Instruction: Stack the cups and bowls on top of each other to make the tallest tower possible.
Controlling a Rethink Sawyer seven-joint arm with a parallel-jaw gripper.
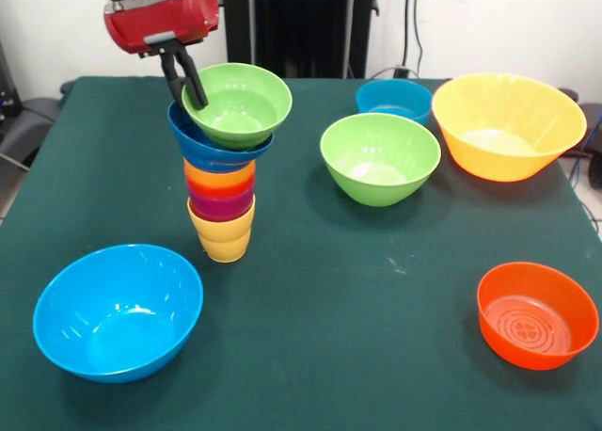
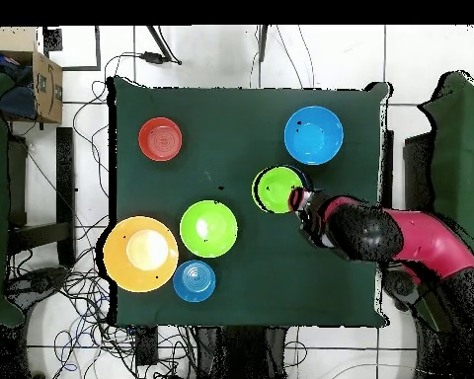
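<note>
Bowls and cups were inspected on the green-covered table [image 1: 376,309]; none held any loose contents. The tower [image 1: 224,182] stood left of centre in the front view: a yellow cup [image 1: 223,238] at the base, then purple, red-orange and orange-yellow cups nested above it, then a dark blue bowl [image 1: 212,149], and a small green bowl [image 1: 240,106] on top, tilted toward the camera. The gripper [image 1: 186,90] hung from the red arm, its dark fingers [image 1: 176,83] pinching the rim of that top green bowl on its left side.

Standing apart and each on its own were a large light blue bowl [image 1: 118,311] at near left, an orange-red bowl [image 1: 536,313] at near right with concentric moulded rings in its base, a second green bowl [image 1: 380,158] near centre, a big orange-yellow bowl [image 1: 508,125] at far right, and a teal bowl [image 1: 393,100] just behind the latter two.

The front view alone showed the tower's layers; from overhead the tower [image 2: 277,189] appeared only as a green disc with a dark rim, with the gripper [image 2: 302,202] at its edge. The overhead view alone showed cables on the tiled floor and a cardboard box [image 2: 45,84] off one table corner.

No brand, label or writing could be read.
</note>
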